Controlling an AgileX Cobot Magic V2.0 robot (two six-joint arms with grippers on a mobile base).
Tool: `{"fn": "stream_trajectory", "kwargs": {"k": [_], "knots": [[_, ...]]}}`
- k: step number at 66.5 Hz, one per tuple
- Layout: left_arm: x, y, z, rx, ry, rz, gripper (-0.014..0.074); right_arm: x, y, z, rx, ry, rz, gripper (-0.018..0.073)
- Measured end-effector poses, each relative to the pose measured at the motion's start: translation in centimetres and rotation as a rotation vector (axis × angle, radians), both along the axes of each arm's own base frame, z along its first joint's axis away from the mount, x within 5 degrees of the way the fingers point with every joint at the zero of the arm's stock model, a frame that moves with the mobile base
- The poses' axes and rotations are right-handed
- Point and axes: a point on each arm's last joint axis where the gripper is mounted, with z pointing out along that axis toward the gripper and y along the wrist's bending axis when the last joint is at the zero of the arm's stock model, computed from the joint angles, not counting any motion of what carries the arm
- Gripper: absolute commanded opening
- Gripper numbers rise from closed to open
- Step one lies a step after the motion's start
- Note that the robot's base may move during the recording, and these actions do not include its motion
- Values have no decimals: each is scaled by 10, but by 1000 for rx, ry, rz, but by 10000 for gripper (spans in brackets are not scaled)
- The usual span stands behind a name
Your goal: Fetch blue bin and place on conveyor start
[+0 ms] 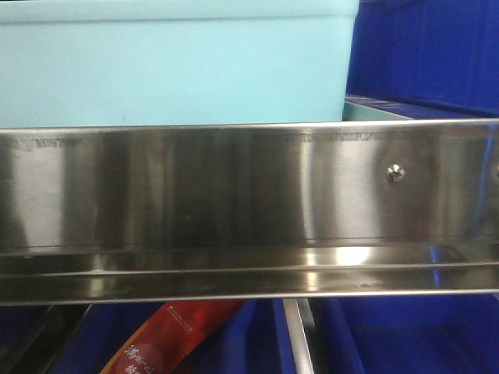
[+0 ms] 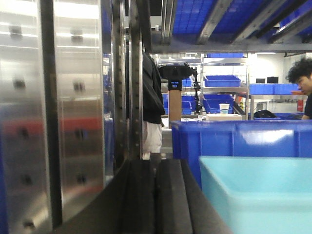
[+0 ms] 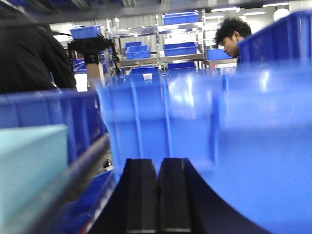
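Front view: the blue bin (image 1: 171, 66) is sitting on a shelf behind the stainless-steel shelf rail (image 1: 234, 202), beside a dark blue bin (image 1: 425, 54); a red packet (image 1: 175, 335) is lying below. Left wrist view: the left gripper (image 2: 155, 168) is pressing its pads together on nothing, the blue bin just to its right. Right wrist view: the right gripper (image 3: 158, 168), likewise closed and empty, is facing blurred dark blue tubs (image 3: 195, 122). Behind, steel racks (image 2: 226, 58) and a curly-haired person (image 2: 300, 80) are showing

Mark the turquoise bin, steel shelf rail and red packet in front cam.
turquoise bin (image 1: 171, 70): front view, front wall.
steel shelf rail (image 1: 195, 187): front view, flat face.
red packet (image 1: 175, 331): front view, printed face.
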Motion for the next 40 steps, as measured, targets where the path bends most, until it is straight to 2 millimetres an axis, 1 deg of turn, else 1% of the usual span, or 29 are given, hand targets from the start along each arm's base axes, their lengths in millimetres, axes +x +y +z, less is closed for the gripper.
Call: {"fn": "stream_trajectory", "kwargs": {"k": [2,3,4,5,7,8,10,11,12,16,19,25,29,35,40], "knots": [[-2,0,14,0,5,4,31,-6,2,12,4,17,14,-50],[-3,0,19,-1,8,5,54,-10,3,21,4,8,20,-8],[-3,0,25,-1,12,6,78,-13,4,25,9,25,28,24],[-3,0,29,-2,15,7,115,-16,4,33,11,20,33,58],[-4,1,39,-3,16,9,181,-20,6,40,16,39,46,132],[-4,1,43,-3,21,9,207,-22,7,47,16,37,50,190],[-2,1,51,-5,34,11,259,-25,8,53,24,50,61,269],[0,1,52,-8,46,10,283,-25,8,56,24,52,64,325],[0,1,57,-11,48,10,323,-26,8,59,27,53,68,361],[6,1,68,-18,74,9,366,-25,9,70,30,53,72,487],[13,2,73,-23,95,8,402,-23,8,74,33,59,72,575],[27,1,77,-26,148,-19,452,-14,7,76,28,80,68,559],[33,-1,78,-27,185,-50,465,-9,7,78,2,100,68,557],[43,-6,82,-24,247,-113,466,-2,10,87,-51,147,101,557],[56,-12,87,-17,312,-168,466,5,15,96,-79,190,170,557]]}}
